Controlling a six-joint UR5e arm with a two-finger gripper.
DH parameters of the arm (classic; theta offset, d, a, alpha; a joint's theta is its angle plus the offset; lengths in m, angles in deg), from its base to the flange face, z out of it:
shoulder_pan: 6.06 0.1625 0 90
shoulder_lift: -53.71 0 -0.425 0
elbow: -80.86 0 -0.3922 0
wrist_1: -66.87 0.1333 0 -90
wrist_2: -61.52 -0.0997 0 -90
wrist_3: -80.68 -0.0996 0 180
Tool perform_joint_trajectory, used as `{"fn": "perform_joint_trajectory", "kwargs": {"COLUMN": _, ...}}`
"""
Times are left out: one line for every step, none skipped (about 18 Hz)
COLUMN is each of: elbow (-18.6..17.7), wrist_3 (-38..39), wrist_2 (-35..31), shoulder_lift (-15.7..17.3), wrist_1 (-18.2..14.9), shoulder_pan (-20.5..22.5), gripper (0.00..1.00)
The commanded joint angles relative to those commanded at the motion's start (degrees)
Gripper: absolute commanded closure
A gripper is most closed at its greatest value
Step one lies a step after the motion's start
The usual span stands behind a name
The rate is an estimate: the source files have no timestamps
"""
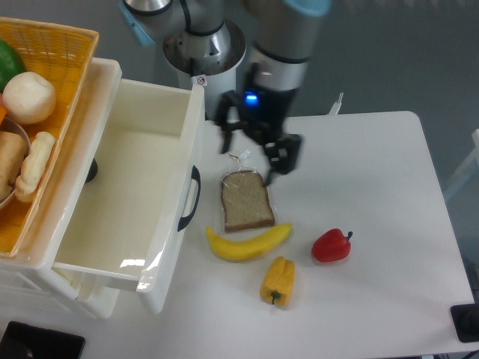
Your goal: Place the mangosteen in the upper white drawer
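The upper white drawer (168, 123) is pulled open, its curved black handle facing the table. A small, nearly black round shape (91, 171) lies inside the drawer at its left wall, half hidden under the basket's edge; it looks like the mangosteen. My gripper (251, 155) hangs just right of the drawer's front, above the top of a bagged bread slice. It is open and empty.
A yellow wicker basket (63, 112) with vegetables sits on the cabinet left of the drawer. On the table lie the bread slice (245, 202), a banana (247, 243), a yellow pepper (278, 280) and a red bell pepper (331, 246).
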Motion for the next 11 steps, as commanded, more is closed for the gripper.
{"fn": "perform_joint_trajectory", "kwargs": {"elbow": -0.09, "wrist_3": -0.53, "wrist_2": -0.18, "shoulder_lift": -1.41, "wrist_1": 2.45, "shoulder_pan": 0.97, "gripper": 0.00}}
{"fn": "perform_joint_trajectory", "kwargs": {"elbow": 0.00, "wrist_3": -0.45, "wrist_2": -0.44, "shoulder_lift": -3.08, "wrist_1": 4.73, "shoulder_pan": 1.41, "gripper": 0.00}}
{"fn": "perform_joint_trajectory", "kwargs": {"elbow": 0.43, "wrist_3": -0.45, "wrist_2": -1.05, "shoulder_lift": -4.83, "wrist_1": 5.71, "shoulder_pan": 2.03, "gripper": 0.00}}
{"fn": "perform_joint_trajectory", "kwargs": {"elbow": 0.70, "wrist_3": -0.89, "wrist_2": -2.19, "shoulder_lift": -5.90, "wrist_1": 5.90, "shoulder_pan": 2.82, "gripper": 0.00}}
{"fn": "perform_joint_trajectory", "kwargs": {"elbow": 0.70, "wrist_3": -1.67, "wrist_2": -3.85, "shoulder_lift": -6.69, "wrist_1": 5.99, "shoulder_pan": 3.35, "gripper": 0.00}}
{"fn": "perform_joint_trajectory", "kwargs": {"elbow": 0.70, "wrist_3": -3.25, "wrist_2": -5.52, "shoulder_lift": -7.65, "wrist_1": 5.90, "shoulder_pan": 3.35, "gripper": 0.00}}
{"fn": "perform_joint_trajectory", "kwargs": {"elbow": 0.70, "wrist_3": -5.26, "wrist_2": -6.58, "shoulder_lift": -8.71, "wrist_1": 5.99, "shoulder_pan": 3.53, "gripper": 0.00}}
{"fn": "perform_joint_trajectory", "kwargs": {"elbow": 0.79, "wrist_3": -7.20, "wrist_2": -7.20, "shoulder_lift": -9.68, "wrist_1": 6.07, "shoulder_pan": 3.70, "gripper": 0.00}}
{"fn": "perform_joint_trajectory", "kwargs": {"elbow": 0.96, "wrist_3": -9.04, "wrist_2": -7.91, "shoulder_lift": -10.56, "wrist_1": 6.25, "shoulder_pan": 3.96, "gripper": 0.00}}
{"fn": "perform_joint_trajectory", "kwargs": {"elbow": 1.23, "wrist_3": -10.46, "wrist_2": -8.35, "shoulder_lift": -11.35, "wrist_1": 6.25, "shoulder_pan": 4.23, "gripper": 0.00}}
{"fn": "perform_joint_trajectory", "kwargs": {"elbow": 1.40, "wrist_3": -11.34, "wrist_2": -8.61, "shoulder_lift": -11.88, "wrist_1": 6.25, "shoulder_pan": 4.40, "gripper": 0.00}}
